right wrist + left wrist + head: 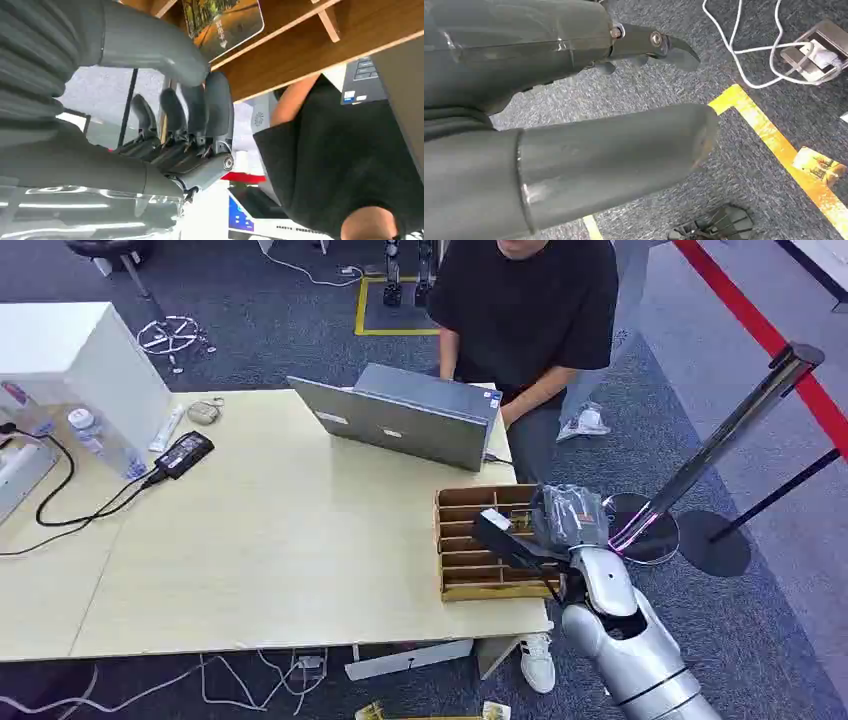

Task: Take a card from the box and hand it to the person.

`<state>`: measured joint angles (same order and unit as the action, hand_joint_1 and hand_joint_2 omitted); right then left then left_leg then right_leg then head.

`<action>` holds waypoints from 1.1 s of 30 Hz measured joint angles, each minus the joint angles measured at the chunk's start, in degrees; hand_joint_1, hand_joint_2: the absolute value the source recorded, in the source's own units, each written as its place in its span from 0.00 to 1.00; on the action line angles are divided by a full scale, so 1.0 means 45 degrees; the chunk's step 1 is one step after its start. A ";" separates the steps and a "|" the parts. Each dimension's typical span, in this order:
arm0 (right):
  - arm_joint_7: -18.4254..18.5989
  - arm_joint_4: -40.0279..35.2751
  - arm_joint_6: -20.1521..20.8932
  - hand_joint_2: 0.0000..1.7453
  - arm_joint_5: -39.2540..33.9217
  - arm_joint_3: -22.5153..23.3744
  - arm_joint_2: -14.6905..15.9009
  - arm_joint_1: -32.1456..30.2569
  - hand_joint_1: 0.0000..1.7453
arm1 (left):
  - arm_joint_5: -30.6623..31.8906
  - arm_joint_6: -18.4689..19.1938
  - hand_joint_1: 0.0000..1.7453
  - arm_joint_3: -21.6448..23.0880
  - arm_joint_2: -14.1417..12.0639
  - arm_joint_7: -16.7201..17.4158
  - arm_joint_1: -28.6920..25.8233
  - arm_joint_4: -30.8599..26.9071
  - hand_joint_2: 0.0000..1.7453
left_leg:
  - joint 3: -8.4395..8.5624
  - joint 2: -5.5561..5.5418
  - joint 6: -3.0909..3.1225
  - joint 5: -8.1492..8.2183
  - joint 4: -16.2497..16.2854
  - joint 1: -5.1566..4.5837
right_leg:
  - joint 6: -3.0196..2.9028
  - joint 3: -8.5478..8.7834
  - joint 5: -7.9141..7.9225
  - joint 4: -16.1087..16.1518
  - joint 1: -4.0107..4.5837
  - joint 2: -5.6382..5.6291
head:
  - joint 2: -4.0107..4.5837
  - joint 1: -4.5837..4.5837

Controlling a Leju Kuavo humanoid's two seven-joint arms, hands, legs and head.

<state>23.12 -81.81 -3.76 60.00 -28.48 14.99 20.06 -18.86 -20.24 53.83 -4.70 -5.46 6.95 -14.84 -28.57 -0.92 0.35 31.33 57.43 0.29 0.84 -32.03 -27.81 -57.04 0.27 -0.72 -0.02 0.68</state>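
Left of the box point(480, 540) I see the laptop point(405, 415). My right hand point(520, 535) hovers over the box, thumb and index fingertips together, empty; its wrist camera shows a card point(222, 20) inside. Left hand point(574, 100): empty.

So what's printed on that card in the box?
The card shows an orange, autumn-looking tree scene with some white text, clearest in the right wrist view.

One wooden box point(470, 575), several cards point(222, 20), one laptop point(405, 420), one person point(525, 300), one power adapter point(184, 453), two stanchion bases point(712, 543)
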 joint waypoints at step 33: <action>-0.0146 0.0286 -0.0117 1.00 -0.0019 -0.0155 -0.0068 -0.0005 0.50 | 0.0000 -0.0024 0.00 0.0000 0.0000 -0.0020 0.0000 0.0000 0.00 | -0.0001 0.0000 0.0000 0.0000 0.0000 0.0000 | 0.0000 0.0001 0.0000 0.0000 0.0000 0.0001 | 0.0005 0.0000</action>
<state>22.47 -80.52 -4.28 59.91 -29.18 14.69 20.03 -18.86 -20.35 53.83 -4.70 -5.55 6.95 -14.84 -28.58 -0.92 0.35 31.33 57.43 0.29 0.84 -32.03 -27.81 -57.04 0.27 -0.71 0.00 0.68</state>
